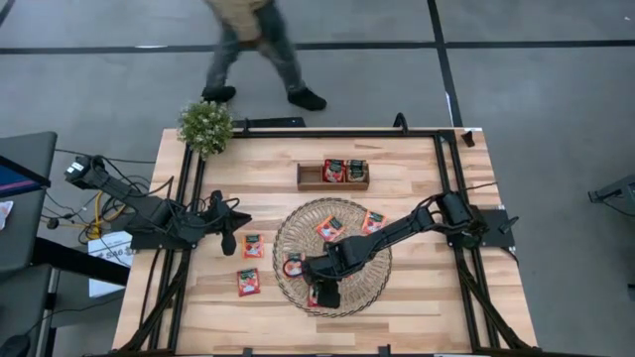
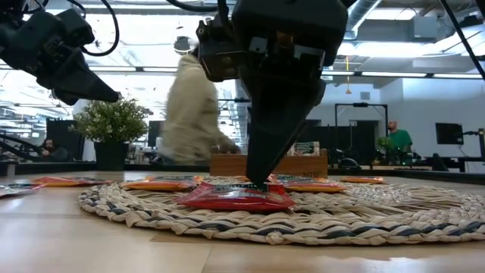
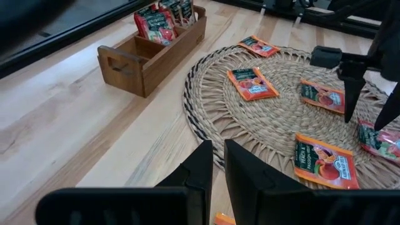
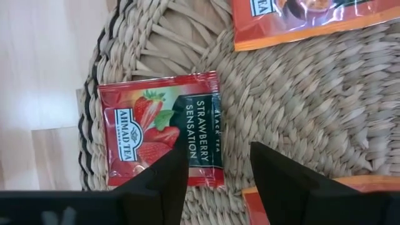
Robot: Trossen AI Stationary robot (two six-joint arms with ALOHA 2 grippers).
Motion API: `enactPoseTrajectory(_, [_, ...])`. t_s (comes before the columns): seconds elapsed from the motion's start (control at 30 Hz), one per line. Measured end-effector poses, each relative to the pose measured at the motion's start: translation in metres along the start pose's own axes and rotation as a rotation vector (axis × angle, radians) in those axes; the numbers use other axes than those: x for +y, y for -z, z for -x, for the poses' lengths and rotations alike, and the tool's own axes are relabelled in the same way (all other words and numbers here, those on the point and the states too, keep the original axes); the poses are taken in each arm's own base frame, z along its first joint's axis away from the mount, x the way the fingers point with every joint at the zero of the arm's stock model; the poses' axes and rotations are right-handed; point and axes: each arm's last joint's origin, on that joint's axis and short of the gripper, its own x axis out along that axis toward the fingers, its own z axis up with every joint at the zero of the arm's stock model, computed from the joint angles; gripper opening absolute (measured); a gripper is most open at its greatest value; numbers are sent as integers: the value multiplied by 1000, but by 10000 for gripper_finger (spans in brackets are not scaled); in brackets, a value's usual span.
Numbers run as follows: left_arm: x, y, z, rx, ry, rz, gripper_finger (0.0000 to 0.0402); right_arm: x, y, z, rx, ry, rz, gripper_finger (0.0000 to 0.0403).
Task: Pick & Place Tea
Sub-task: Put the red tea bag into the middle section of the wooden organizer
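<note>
Right wrist view: glossy square sachet (image 4: 164, 136), coiled straw mat (image 4: 312, 100).

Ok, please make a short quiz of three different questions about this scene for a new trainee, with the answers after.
1. True or false: the right end effector is above the wooden tray.
2. Which flavour is printed on the red sachet under the right end effector? A) lemon B) strawberry C) mint
3. Fill in: the left end effector hangs over the bare ____, beside the mat.

Key: 1 false, it is low over the woven mat; 2 B; 3 table.
</note>
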Motion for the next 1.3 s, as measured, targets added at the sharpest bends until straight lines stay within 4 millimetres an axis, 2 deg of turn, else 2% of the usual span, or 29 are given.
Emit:
enactPoseTrajectory(0.2, [0, 0, 0, -3, -5, -11, 33, 5, 4, -1, -5, 47, 16, 163])
enactPoseTrajectory(0.67, [0, 0, 0, -5, -6, -10, 33, 2, 8, -5, 10, 83, -15, 152])
enactPoseTrajectory(0.9, [0, 0, 0, -5, -6, -11, 33, 6, 6, -29, 67, 73, -16, 152])
enactPoseTrajectory(1.07, [0, 0, 0, -5, -6, -11, 33, 10, -2, -32, 83, 101, -14, 151])
enactPoseTrajectory(1.3, [0, 0, 0, -5, -6, -12, 33, 12, -8, -26, 69, 151, -4, 109])
